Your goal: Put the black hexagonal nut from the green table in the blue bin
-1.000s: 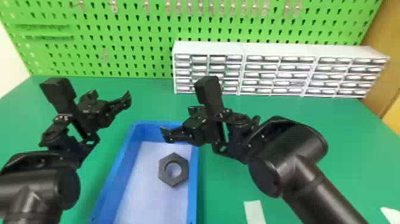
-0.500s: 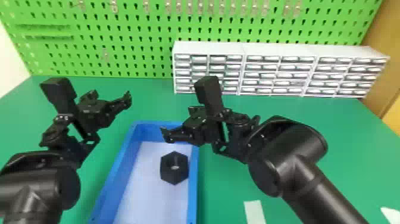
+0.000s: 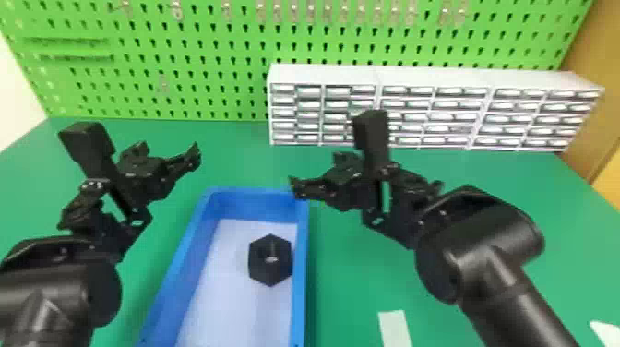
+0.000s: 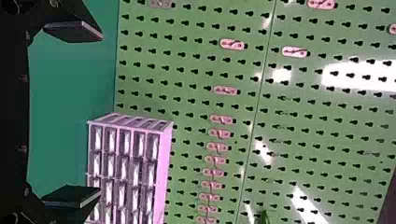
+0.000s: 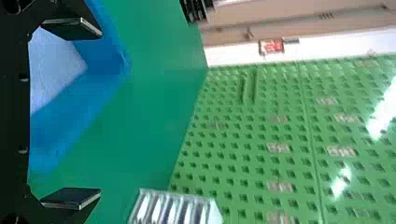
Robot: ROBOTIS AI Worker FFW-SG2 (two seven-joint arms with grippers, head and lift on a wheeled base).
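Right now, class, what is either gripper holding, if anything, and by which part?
Nothing is held: the left gripper and the right gripper both stand open, with nothing between their fingers.

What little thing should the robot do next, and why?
Probably ease the right gripper back from the blue bin and pick up nothing more: the black hexagonal nut already lies inside the bin, and both that gripper and the left gripper are open and empty.

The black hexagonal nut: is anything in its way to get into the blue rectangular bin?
Nothing visible is in the way: the nut already lies inside the bin, near its right wall.
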